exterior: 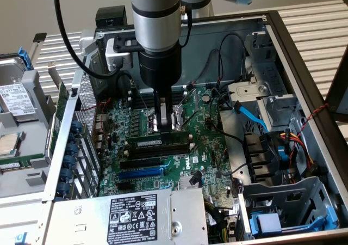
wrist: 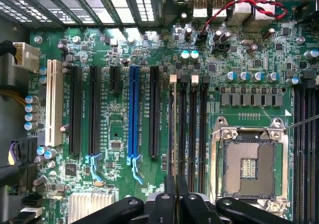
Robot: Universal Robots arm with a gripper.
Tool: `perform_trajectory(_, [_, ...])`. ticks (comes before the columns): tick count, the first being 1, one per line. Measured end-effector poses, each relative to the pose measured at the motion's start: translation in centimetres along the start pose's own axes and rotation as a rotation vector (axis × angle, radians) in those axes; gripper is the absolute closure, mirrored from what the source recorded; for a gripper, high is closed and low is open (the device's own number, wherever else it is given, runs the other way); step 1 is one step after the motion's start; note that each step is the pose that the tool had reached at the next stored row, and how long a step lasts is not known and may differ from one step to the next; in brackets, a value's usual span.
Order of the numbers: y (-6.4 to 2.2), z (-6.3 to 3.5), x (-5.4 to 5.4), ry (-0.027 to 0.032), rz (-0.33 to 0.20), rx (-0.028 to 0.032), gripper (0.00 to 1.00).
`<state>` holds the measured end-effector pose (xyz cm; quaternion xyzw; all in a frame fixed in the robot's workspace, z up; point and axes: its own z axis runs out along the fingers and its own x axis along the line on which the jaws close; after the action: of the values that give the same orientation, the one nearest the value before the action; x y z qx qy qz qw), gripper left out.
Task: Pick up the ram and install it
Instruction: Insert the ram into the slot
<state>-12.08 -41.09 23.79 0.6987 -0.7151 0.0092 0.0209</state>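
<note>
Jaws of the gripper are clamped on the top edge of the ram, a long thin dark-green circuit-board stick. It is held upright, lengthwise along the long black plastic memory slots, so that its edge lines up with one of them. Whether it is seated cannot be told. Nearer, toward the exterior view's left, lies the blue plastic expansion slot. At the exterior view's right, a light-blue flat data cable hangs well apart and does not obstruct.

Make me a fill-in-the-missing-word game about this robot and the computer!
1. The gripper holds the ram, which has a small ___ label.
2. The motherboard under it is ___.
3. Between black slots, one long slot is ___.
Missing words: white, green, blue.
</note>
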Motion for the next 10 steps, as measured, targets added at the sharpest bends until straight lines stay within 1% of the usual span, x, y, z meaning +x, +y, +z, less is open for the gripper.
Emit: perform_trajectory(10, [0.01, 0.12, -0.01, -0.0001, 0.000, 0.0014, 0.88])
